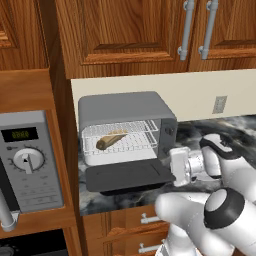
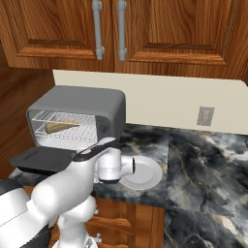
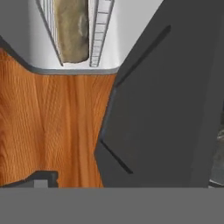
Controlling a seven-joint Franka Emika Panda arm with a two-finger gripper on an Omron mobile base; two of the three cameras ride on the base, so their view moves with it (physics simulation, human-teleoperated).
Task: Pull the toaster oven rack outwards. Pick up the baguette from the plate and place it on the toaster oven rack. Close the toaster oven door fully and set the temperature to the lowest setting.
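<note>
The grey toaster oven (image 1: pixel 125 107) (image 2: pixel 82 104) stands on the counter with its door (image 1: pixel 127 177) (image 2: pixel 46 159) (image 3: pixel 166 109) folded down flat. Inside, the baguette (image 1: pixel 111 140) (image 2: pixel 60 126) (image 3: pixel 72 30) lies on the wire rack (image 1: pixel 120 137) (image 2: pixel 63 127) (image 3: pixel 99 30). My gripper (image 1: pixel 172 170) hovers at the door's right front corner, open and holding nothing. One dark fingertip (image 3: pixel 41 178) shows low in the hand view. The white plate (image 2: pixel 145 174) lies bare on the counter, right of the oven and partly behind my arm.
A silver microwave (image 1: pixel 30 160) sits in the wooden column left of the oven. Upper cabinets (image 2: pixel 111 29) hang overhead. A wall outlet (image 2: pixel 205 116) is on the backsplash. The marble counter (image 2: pixel 203 160) stretches to the right, with drawers (image 1: pixel 145 220) below.
</note>
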